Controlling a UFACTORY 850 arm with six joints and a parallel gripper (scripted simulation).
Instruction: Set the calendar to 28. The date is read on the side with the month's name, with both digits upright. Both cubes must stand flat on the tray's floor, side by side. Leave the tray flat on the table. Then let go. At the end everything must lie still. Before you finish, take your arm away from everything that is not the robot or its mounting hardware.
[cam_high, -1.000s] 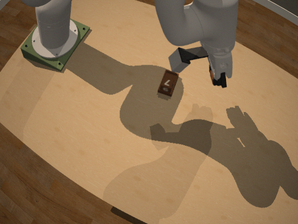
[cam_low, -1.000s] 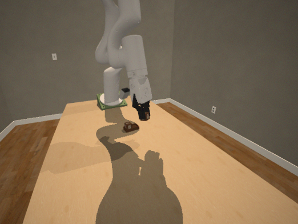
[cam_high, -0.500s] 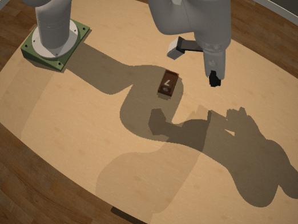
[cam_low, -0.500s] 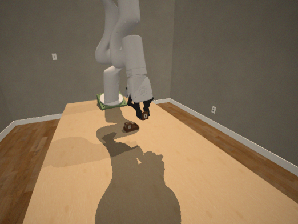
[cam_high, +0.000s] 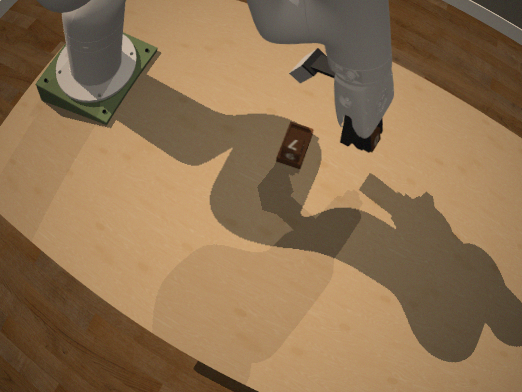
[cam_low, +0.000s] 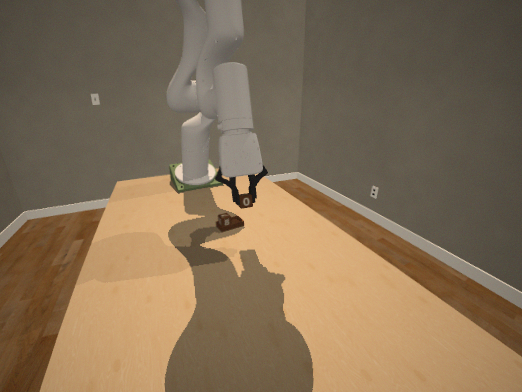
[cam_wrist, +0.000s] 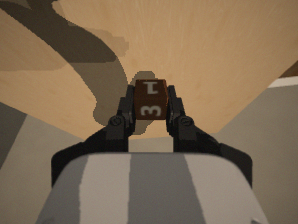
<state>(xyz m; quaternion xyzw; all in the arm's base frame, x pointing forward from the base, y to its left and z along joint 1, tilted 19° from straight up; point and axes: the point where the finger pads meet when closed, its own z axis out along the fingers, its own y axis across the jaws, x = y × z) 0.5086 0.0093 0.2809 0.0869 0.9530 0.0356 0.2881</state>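
Note:
My gripper (cam_wrist: 150, 95) is shut on a brown digit cube (cam_wrist: 150, 99) and holds it in the air above the table. In the wrist view the cube shows a 3 and a 1. In the exterior view the cube (cam_low: 245, 201) shows a 0 toward the camera, between the black fingers (cam_low: 244, 197). In the top view the gripper (cam_high: 361, 135) hangs to the right of the brown tray. The tray lies on the table with the other cube (cam_high: 295, 142) in it, a 7 on top. The tray also shows in the exterior view (cam_low: 229, 222), below and left of the held cube.
The arm's green base plate (cam_high: 97, 80) stands at the far left of the table. The arm casts large shadows across the table top. The table's edges drop to a wooden floor all round.

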